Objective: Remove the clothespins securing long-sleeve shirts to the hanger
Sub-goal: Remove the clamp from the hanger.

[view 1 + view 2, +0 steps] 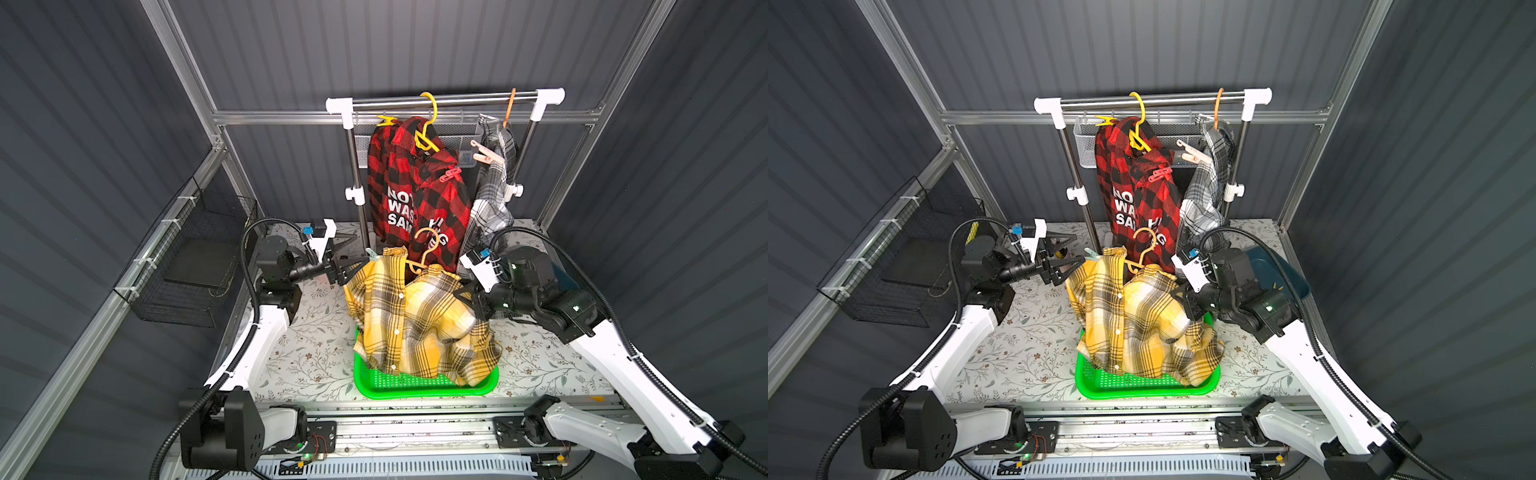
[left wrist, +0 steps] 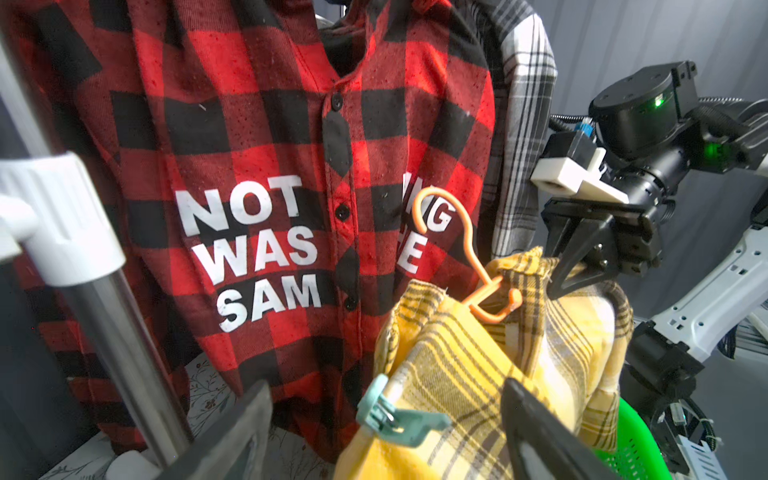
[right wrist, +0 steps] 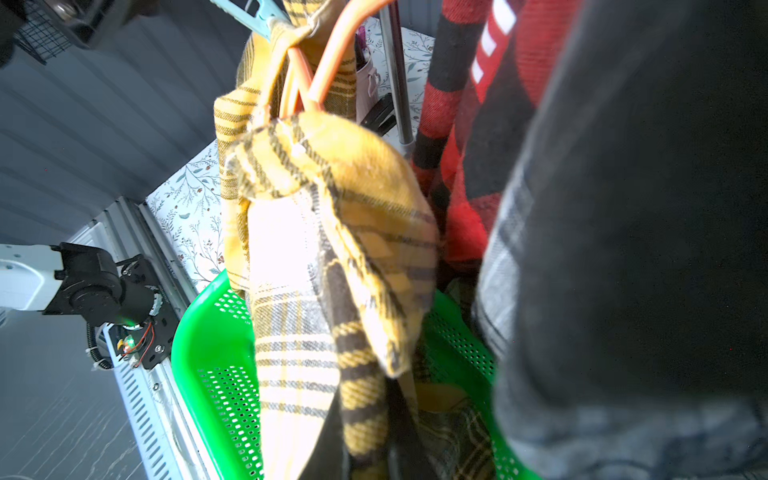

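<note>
Left tool [image 1: 1077, 264], jaws wide, hangs beside the pale blue-green clothespin [image 2: 395, 419] on the yellow shirt [image 1: 415, 324], which the right tool [image 2: 552, 286] pinches shut above the green basket [image 1: 415, 392] at the tabletop's front edge; yellow clothespin [image 1: 386, 121], red clothespin [image 1: 451, 173] and pink clothespin [image 1: 484, 153] grip the hanging shirts [image 1: 399, 178] on the back-edge rack [image 1: 457, 99], so most seems undone.

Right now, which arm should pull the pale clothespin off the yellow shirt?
Left. The left gripper has open jaws facing the pale clothespin on the yellow shirt. The right gripper is shut on the shirt's other shoulder, holding it above the green basket.
</note>
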Robot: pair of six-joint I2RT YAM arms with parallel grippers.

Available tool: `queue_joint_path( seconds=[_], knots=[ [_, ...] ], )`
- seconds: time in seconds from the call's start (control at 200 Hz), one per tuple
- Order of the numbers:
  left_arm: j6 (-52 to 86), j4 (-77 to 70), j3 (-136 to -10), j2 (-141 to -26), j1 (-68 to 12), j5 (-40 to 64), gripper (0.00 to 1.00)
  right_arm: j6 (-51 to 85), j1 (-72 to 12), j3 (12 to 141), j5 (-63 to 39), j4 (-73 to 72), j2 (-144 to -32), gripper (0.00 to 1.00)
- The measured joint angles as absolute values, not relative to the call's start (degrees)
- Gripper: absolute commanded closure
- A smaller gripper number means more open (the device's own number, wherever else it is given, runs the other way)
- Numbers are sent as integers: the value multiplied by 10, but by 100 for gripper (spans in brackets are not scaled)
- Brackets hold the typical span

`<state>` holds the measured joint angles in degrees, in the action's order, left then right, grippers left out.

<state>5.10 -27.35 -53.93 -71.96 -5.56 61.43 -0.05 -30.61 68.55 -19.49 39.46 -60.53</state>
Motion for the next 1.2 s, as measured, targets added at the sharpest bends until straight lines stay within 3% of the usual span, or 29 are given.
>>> queue_joint_path(
  seconds=[0.48,0.796,1.021,1.201],
  knots=[
    [94,-454,-538,-814,-51,708,24,-6,-304,686,-226,395,-605,100],
    [323,-759,-552,-917,-51,759,43,-6,-303,685,-231,394,-606,100],
    [398,-830,-556,-935,-51,777,50,-6,-303,682,-232,391,-609,100],
    [420,-844,-556,-935,-51,783,65,-6,-303,682,-232,388,-615,100]
  ],
)
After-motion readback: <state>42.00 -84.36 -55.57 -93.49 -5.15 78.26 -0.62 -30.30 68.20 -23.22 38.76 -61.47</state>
